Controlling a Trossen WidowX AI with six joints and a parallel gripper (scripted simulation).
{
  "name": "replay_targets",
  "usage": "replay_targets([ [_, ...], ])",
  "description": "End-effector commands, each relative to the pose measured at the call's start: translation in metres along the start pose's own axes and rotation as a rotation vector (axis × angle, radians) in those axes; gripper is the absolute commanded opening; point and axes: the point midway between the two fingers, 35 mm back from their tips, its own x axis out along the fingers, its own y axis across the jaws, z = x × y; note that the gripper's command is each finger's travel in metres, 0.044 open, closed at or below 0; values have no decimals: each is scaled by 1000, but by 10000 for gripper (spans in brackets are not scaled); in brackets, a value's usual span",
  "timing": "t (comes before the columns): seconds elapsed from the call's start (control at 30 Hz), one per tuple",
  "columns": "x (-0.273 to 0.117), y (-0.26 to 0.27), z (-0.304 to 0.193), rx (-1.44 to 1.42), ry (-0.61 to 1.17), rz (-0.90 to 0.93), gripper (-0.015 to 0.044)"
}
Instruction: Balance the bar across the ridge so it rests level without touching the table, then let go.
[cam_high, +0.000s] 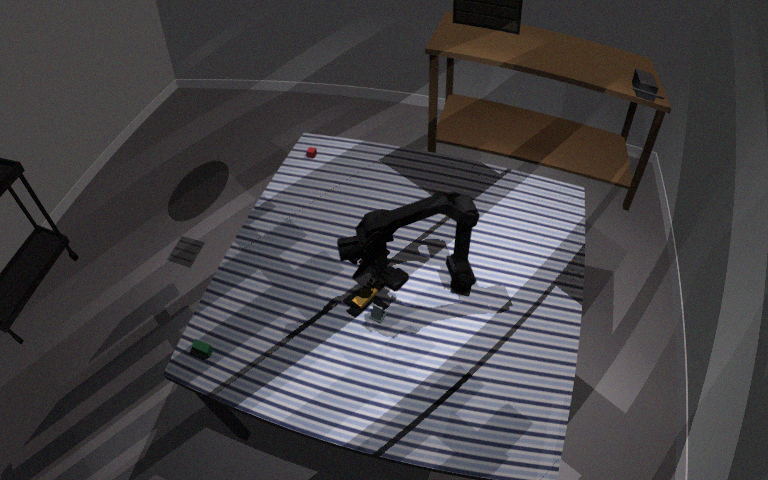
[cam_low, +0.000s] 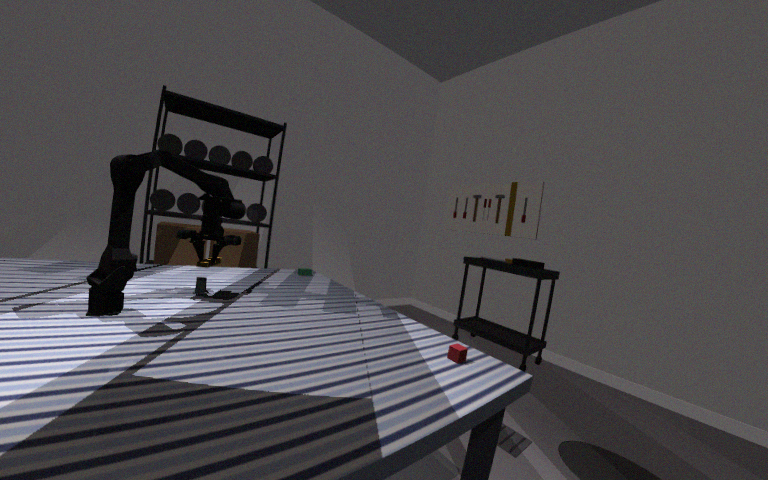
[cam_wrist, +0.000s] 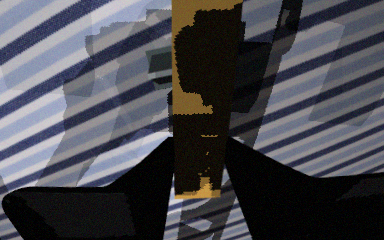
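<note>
While your gripper (cam_wrist: 199, 165) is clamped on the yellow bar (cam_wrist: 190, 100), you're carrying it in the air above the striped table (cam_high: 453, 396), so the pickup is behind you. From the top view the bar (cam_high: 364, 296) sits just beside the small grey ridge (cam_high: 378, 314), near it but not over it as far as I can judge. From the exterior view the bar (cam_low: 208, 261) hangs above the ridge (cam_low: 200, 285), well off the cloth.

What's left for you: line the bar's middle over the ridge, lower it until it rests level, then open up and back off.

Now the hard parts. Heavy shadow covers most of the bar in the wrist view, and its far end runs off the top of the frame, so you can't read where its centre is. A dark greenish patch left of the bar may be the ridge; I can't tell. Neither wide view shows whether the bar is level.
</note>
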Motion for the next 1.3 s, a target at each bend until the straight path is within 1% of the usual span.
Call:
replay_targets([
  [0.0,-2,13,4,-89,-10,-3,0],
  [0.13,-1,23,8,-193,-11,-2,0],
  [1.1,41,21,9,-209,-11,-3,0],
  [1.27,43,21,9,-210,-11,-3,0],
])
